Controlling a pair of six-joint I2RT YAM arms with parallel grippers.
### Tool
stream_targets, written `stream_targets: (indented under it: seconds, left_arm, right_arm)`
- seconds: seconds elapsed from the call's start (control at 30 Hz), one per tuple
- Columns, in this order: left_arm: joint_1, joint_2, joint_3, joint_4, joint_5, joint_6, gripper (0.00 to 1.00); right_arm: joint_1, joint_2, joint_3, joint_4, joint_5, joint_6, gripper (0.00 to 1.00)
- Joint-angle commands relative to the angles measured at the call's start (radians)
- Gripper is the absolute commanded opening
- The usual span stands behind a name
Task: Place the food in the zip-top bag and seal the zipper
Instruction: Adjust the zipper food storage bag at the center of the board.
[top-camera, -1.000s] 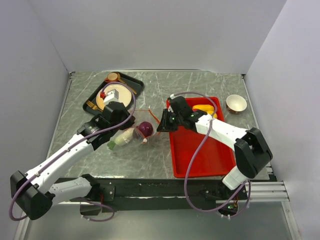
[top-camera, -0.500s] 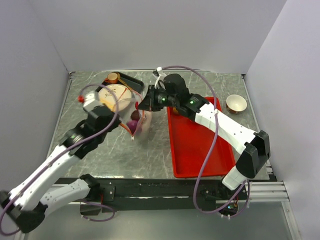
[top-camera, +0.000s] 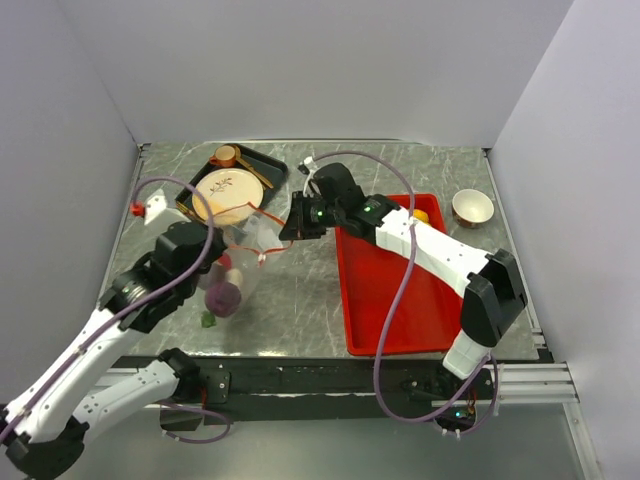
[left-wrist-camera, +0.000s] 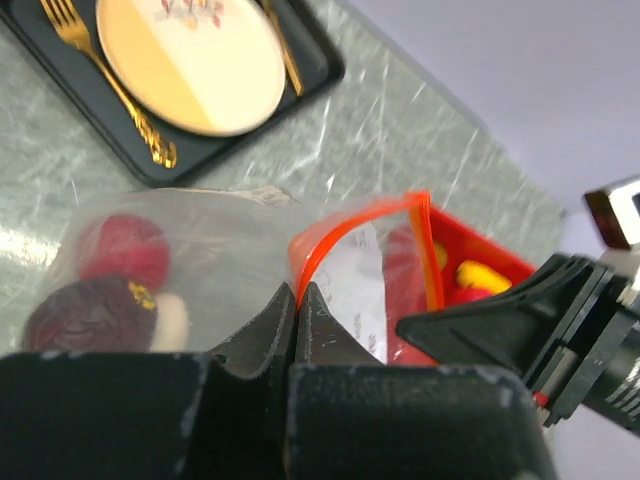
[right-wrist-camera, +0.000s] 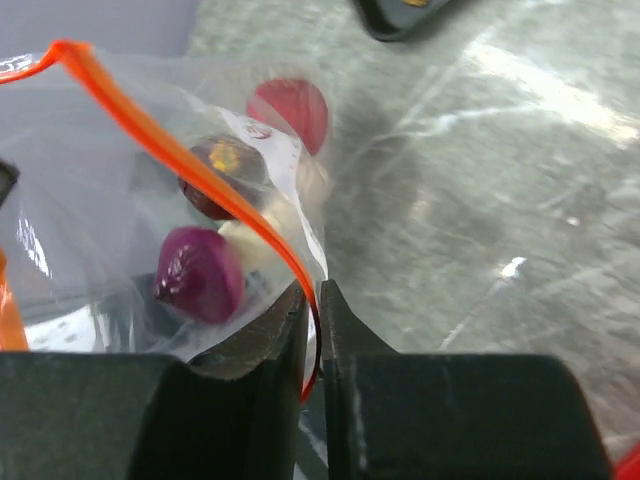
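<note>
Your left gripper (left-wrist-camera: 297, 300) and right gripper (right-wrist-camera: 312, 300) are both pressed together, each pinching the zipper (left-wrist-camera: 360, 215) at opposite sides of the mouth. The zip-top bag (top-camera: 240, 265) hangs between them, mouth gaping, just left of the red tray (top-camera: 395, 300). 4 pieces of food (right-wrist-camera: 198, 275) sit inside it: red, maroon, purple and white. 2 yellow pieces and a red one lie on the tray.

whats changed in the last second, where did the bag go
The zip-top bag was lying on the table; now it hangs lifted, its zipper pinched by the left gripper and right gripper. The food inside swung down toward the near-left. The right gripper shifted left and away. The red tray, plate and bowl stayed put.
</note>
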Motion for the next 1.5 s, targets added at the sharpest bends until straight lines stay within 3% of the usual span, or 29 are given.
stream_targets:
  seconds: [0.0, 0.17, 0.37, 0.43, 0.6, 0.67, 0.77, 0.9, 1.13, 1.47]
  left_arm:
    - [0.002, 0.076, -0.049, 0.092, 0.105, 0.023, 0.01]
    - [0.002, 0.191, -0.063, 0.124, 0.211, 0.012, 0.01]
    - [0.002, 0.243, -0.059, 0.145, 0.241, 0.04, 0.01]
    - [0.002, 0.251, -0.059, 0.158, 0.247, 0.052, 0.01]
    - [0.002, 0.271, -0.06, 0.196, 0.297, 0.094, 0.01]
    - [0.002, 0.28, -0.057, 0.205, 0.314, 0.106, 0.01]
    - [0.002, 0.295, -0.06, 0.225, 0.354, 0.12, 0.01]
    - [0.004, 0.305, -0.071, 0.251, 0.382, 0.129, 0.01]
    - [0.002, 0.32, -0.069, 0.282, 0.451, 0.164, 0.01]
    - [0.001, 0.343, -0.082, 0.287, 0.512, 0.179, 0.01]
  right_arm:
    - [0.005, 0.033, -0.059, -0.037, 0.058, -0.041, 0.21]
    - [0.005, 0.026, -0.151, 0.001, 0.082, -0.025, 0.21]
    - [0.005, -0.057, -0.229, -0.02, 0.234, 0.004, 0.25]
    - [0.007, -0.088, -0.249, -0.014, 0.262, 0.02, 0.34]
    - [0.005, -0.142, -0.258, -0.029, 0.344, 0.018, 0.43]
    - [0.005, -0.169, -0.258, -0.053, 0.427, 0.017, 0.51]
    - [-0.004, -0.247, -0.28, -0.087, 0.56, 0.024, 0.73]
    - [-0.111, -0.284, -0.287, -0.196, 0.665, 0.073, 0.83]
    - [-0.323, -0.255, -0.363, -0.199, 0.639, 0.034, 0.94]
    - [-0.422, -0.058, -0.212, -0.216, 0.688, -0.077, 1.0]
